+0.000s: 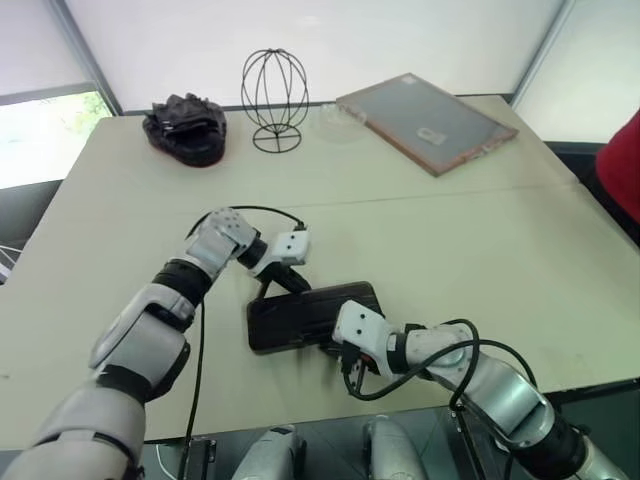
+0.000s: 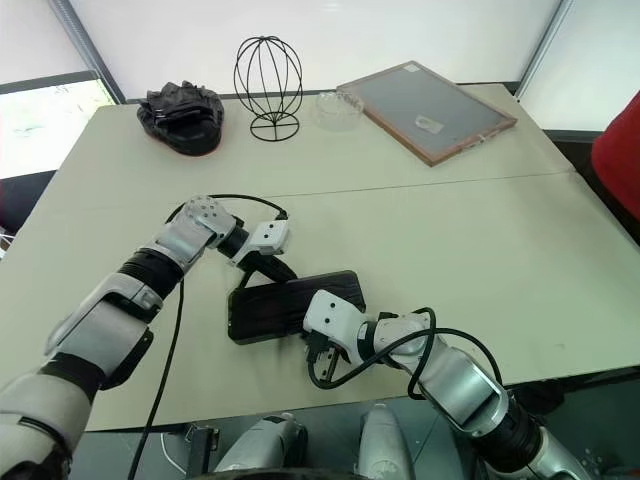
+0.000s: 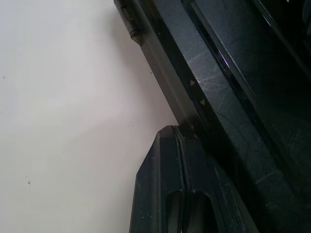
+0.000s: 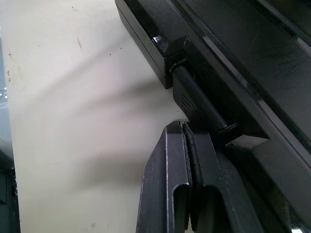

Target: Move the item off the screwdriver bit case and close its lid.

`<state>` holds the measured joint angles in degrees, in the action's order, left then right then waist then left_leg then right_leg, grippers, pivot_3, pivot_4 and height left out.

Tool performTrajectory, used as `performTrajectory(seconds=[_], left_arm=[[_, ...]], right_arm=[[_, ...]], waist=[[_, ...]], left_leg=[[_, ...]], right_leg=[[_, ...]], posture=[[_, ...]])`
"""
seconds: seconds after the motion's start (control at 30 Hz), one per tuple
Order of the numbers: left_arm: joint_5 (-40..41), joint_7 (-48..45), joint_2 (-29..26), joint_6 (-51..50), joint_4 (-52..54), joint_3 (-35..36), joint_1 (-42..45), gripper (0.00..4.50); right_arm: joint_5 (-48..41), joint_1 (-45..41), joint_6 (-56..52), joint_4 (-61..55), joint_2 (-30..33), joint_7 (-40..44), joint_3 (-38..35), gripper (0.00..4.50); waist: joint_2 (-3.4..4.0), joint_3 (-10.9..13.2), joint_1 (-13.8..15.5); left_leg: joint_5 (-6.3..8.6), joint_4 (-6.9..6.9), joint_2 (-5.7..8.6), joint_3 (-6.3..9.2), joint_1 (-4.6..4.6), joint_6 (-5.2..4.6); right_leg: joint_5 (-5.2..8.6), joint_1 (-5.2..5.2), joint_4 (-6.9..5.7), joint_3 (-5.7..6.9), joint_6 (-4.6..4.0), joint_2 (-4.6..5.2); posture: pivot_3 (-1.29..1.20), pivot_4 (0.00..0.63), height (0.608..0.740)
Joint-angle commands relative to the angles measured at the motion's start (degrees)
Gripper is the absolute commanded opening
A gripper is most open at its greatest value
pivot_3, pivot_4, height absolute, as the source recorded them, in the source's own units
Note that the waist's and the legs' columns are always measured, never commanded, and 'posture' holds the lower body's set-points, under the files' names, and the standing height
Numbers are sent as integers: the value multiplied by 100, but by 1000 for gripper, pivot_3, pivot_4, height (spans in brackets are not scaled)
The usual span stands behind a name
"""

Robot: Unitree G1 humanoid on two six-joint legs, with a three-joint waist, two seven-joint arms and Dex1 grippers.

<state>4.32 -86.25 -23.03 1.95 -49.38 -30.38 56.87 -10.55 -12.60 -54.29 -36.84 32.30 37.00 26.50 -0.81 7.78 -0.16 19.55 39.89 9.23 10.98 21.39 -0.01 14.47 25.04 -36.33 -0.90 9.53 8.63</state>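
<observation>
We see the screwdriver bit case (image 1: 312,316) lying closed near the table's (image 1: 480,250) front edge, wedged between our grippers: left gripper (image 1: 285,280) pressed together at its far edge, right gripper (image 1: 345,352) pressed together at its near edge.

Both arms: silver-grey shells with black joint bands. Wrist blocks white. A black cable loops over the left arm (image 1: 160,320) above the case (image 1: 300,315); another coils at the right arm (image 1: 480,380). Black fingers (image 3: 165,194), seam between them, recessed slots.
</observation>
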Motion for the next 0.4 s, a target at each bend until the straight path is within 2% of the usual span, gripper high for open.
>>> performTrajectory(seconds=[0.03, 0.1, 0.23, 0.3, 0.4], left_arm=[[-62, 262, 451, 115, -709, 348, 111, 0], [-326, 799, 307, 460, -1185, 572, 356, 0], [-308, 1464, -79, 631, -1794, 1169, 769, 0], [-169, 1604, -294, 589, -1916, 1533, 868, 0], [-83, 1803, -569, 650, -1914, 1981, 857, 0]], right_arm=[[-619, 236, -491, -787, -100, -36, -1050, 76], [-1205, 549, -810, -1264, -153, 133, -1662, 76], [-2261, 907, -1200, -1747, -201, 353, -2966, 76], [-2774, 901, -1250, -1718, -241, 390, -3671, 76], [-3077, 699, -1114, -1363, -288, 177, -4328, 76]], waist=[[2, 1, 121], [-1, 2, 231], [-5, 5, 216], [-3, 9, 163], [-3, 9, 131]], left_leg=[[0, 6, 5, 3, 4, 0], [0, 20, 14, 11, 8, -1], [0, 23, 9, 7, 4, -2], [0, 15, 1, -5, 5, -2], [2, 8, 2, -4, 6, -4]], right_leg=[[0, -3, 5, 0, 0, 1], [0, -14, 11, -1, 0, 4], [-3, -23, 18, -3, 3, 2], [-3, -8, 12, -7, 3, 2], [-4, 0, 6, -6, 4, 3]], posture=[[0, 150, 740], [0, 150, 740], [0, 150, 740], [0, 150, 740], [0, 150, 740]])
